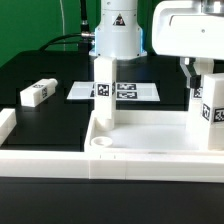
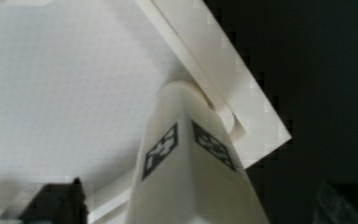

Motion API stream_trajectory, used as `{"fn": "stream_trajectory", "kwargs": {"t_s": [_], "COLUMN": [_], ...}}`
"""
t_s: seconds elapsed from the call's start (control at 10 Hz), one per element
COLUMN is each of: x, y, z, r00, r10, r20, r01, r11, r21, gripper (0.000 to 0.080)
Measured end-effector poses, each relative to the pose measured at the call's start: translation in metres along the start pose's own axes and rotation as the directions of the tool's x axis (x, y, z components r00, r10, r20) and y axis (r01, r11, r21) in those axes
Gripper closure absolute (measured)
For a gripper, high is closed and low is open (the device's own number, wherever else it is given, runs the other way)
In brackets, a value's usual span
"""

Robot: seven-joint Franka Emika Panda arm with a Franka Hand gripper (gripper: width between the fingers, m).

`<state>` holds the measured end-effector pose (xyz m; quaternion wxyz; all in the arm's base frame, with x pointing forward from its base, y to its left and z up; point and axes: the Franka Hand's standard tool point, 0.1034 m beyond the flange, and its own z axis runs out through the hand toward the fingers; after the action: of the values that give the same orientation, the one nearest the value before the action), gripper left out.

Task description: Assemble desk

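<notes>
The white desk top (image 1: pixel 150 140) lies in the foreground like a tray, rim up, with a round socket (image 1: pixel 101 144) showing at a near corner. One tagged leg (image 1: pixel 105 92) stands upright at its far corner on the exterior view's left. A second tagged leg (image 1: pixel 212 108) stands upright at the exterior view's right. My gripper (image 1: pixel 206 82) hangs over this leg, open, its fingers (image 1: pixel 188 74) straddling the leg's top with a gap. In the wrist view that leg (image 2: pixel 197 165) rises between the jaws beside the desk top's rim (image 2: pixel 211 60). A third leg (image 1: pixel 35 94) lies loose on the black table.
The marker board (image 1: pixel 127 91) lies flat behind the desk top, in front of the robot base (image 1: pixel 118 35). A low white border rail (image 1: pixel 6 124) runs along the exterior view's left edge. Cables trail behind on the green backdrop.
</notes>
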<state>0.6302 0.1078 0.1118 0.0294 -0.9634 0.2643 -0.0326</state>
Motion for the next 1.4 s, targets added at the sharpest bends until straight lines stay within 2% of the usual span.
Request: {"fn": "stream_trajectory", "kwargs": {"t_s": [0.3,0.6,0.9,1.1,1.2,1.3,1.4], "x": [0.0007,0.0009,0.0019,0.0019,0.0019,0.002,0.002], "y": [0.0002,0.0013,0.0028,0.0029,0.0029,0.0029,0.0029], "z": [0.0009,0.0022,0.0023,0.0023,0.0023,0.0023,0.0023], "r00": [0.967,0.891,0.838,0.839,0.843,0.852,0.853], "r10": [-0.253,-0.454,-0.545,-0.543,-0.538,-0.523,-0.522], "r20": [-0.001,-0.002,0.002,0.002,0.001,0.001,0.001], "r01": [0.253,0.454,0.545,0.543,0.538,0.523,0.522], "r11": [0.967,0.891,0.838,0.839,0.842,0.852,0.852], "r21": [-0.004,-0.027,-0.033,-0.033,-0.032,-0.032,-0.032], "gripper": [0.015,0.015,0.015,0.0418,0.0418,0.0512,0.0511]}}
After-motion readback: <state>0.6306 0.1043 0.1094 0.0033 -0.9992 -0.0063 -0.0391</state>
